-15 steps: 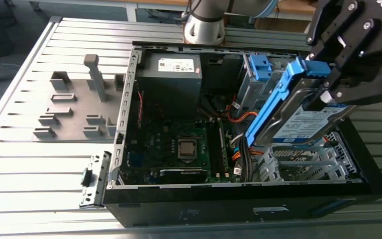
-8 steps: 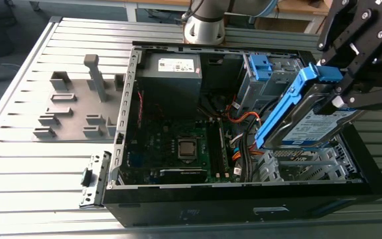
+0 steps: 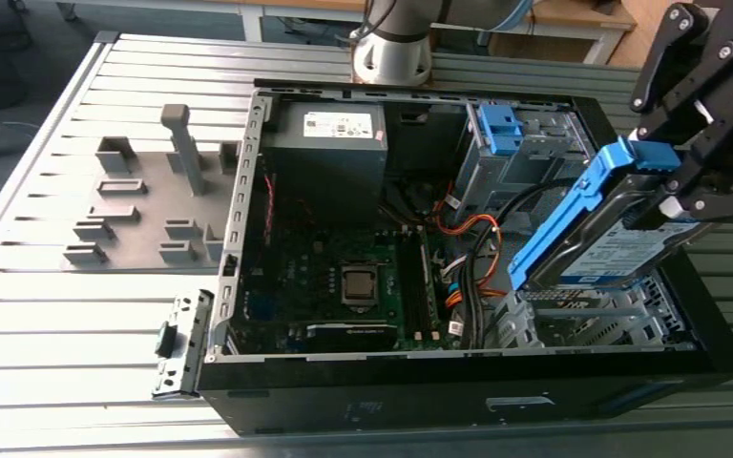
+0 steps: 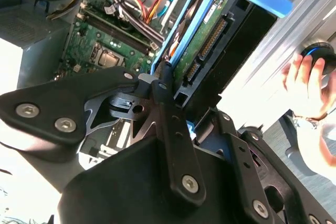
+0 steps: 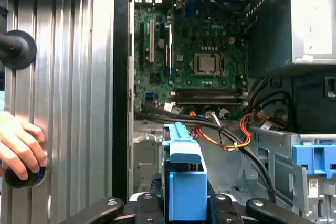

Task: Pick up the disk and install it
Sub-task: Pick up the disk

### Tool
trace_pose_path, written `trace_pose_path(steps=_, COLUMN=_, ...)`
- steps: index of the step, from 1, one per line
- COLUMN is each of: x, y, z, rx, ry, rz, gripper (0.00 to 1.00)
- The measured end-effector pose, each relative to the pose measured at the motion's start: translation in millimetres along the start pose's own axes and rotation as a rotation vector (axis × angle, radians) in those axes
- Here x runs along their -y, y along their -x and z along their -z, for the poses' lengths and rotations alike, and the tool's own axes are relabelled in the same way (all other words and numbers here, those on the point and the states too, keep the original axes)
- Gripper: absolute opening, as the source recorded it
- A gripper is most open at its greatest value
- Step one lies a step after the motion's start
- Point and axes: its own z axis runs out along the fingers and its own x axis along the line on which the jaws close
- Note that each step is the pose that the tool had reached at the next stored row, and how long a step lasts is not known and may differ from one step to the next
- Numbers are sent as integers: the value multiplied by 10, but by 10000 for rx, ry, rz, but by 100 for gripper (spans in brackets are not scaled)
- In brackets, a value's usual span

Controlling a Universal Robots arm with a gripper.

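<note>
Nothing reads clearly: the white sticker point(image 3: 341, 122) on the grey power supply box point(image 3: 328, 167) carries tiny dark lines of print, the blue-and-white label point(image 3: 628, 253) on the disk point(image 3: 596, 224) shows rows too small to read, and small white lettering point(image 5: 214, 26) stands on the motherboard point(image 5: 184, 80) beside the processor socket point(image 5: 209, 64)

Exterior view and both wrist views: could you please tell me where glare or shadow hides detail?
In the exterior view the table glares near-white, while the computer case is dim inside; in the second wrist view the gripper, shut on the disk, is a dark silhouette against a blown-out white patch; in the first wrist view the motherboard is evenly lit.
</note>
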Motion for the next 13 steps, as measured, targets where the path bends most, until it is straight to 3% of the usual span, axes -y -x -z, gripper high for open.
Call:
trace_pose_path(steps=7, x=97, y=-62, z=-17, rx=3, ry=2, rz=-1, gripper=36)
trace_pose_path(steps=13, x=220, y=-66, z=-67, rx=1, ry=14, rz=-1, gripper=36)
